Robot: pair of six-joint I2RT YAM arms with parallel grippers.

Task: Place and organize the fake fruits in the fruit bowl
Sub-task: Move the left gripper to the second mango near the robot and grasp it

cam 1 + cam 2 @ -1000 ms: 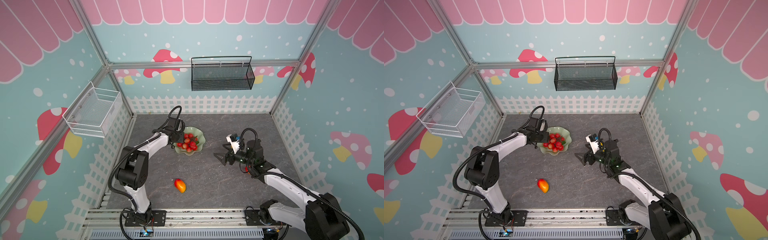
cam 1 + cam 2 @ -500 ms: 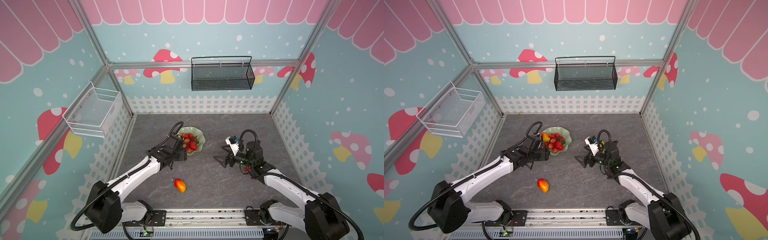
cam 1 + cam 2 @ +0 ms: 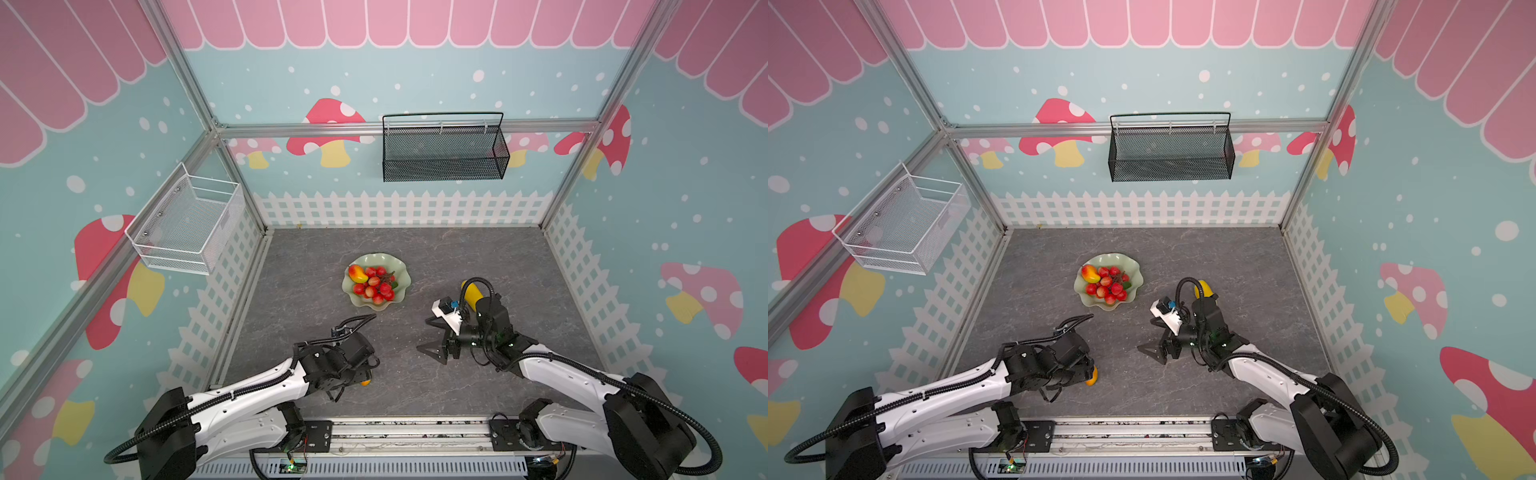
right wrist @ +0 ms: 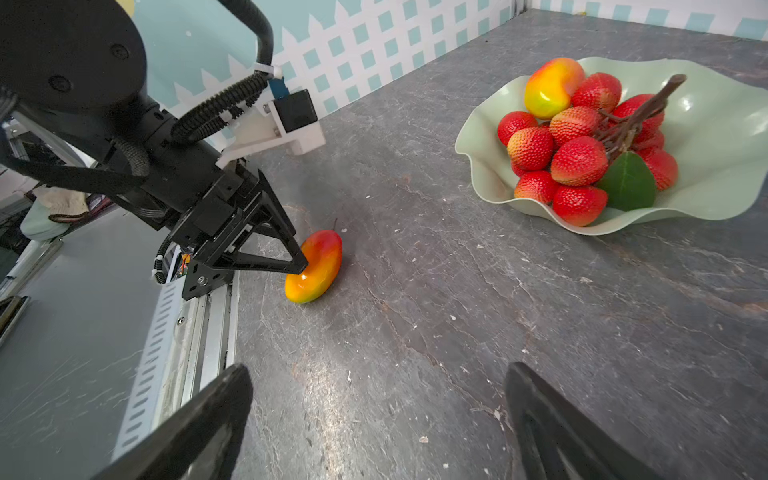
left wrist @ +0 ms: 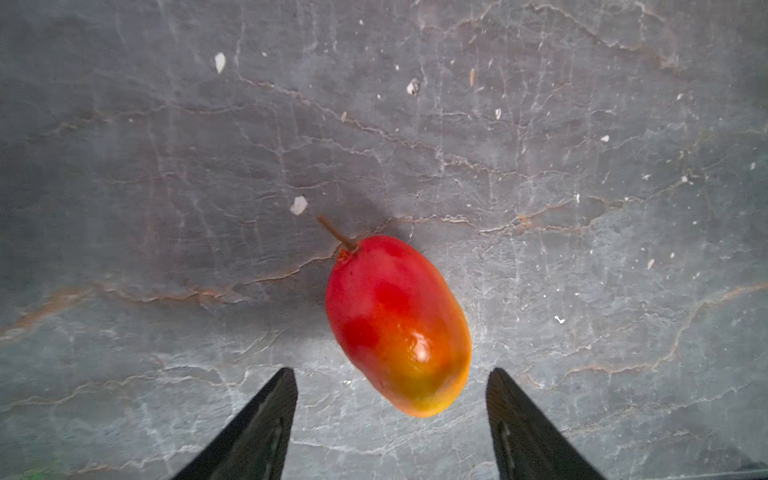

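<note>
Fruit bowl [image 3: 390, 261] sits just below the middle of both top views. It now shows one mango-shaped fruit [image 3: 357, 273] at its upper left edge, beside the berry cluster [image 3: 376, 287]. A second ago the left gripper [image 5: 390, 370] covered that spot, and half a second ago it was drawing away from the dish, so that fruit looks delivered. Since then the left arm has swung down to the lower middle of the top views. There the gripper hangs over the second mango [image 5: 397, 324], which lies on its side on the grey tabletop [image 3: 457, 257], well apart from the bowl. In the left wrist view the two dark fingers stand apart on either side of the fruit's yellow end. Bare table shows between each finger and the fruit, so nothing is gripped; they have been widening over the last second. The right gripper [image 3: 424, 334] has shifted a little lower and toward the front: it sits right of centre, spread wide and empty, facing the bowl. Behind its wrist the yellow oblong fruit [image 3: 471, 293] lies on the table, partly hidden by the cable. By my reading two of the four fruits are in, and the step in hand is closing on this mango. Its glossy rounded skin could slip if the fingers pinch only the narrow end.
</note>
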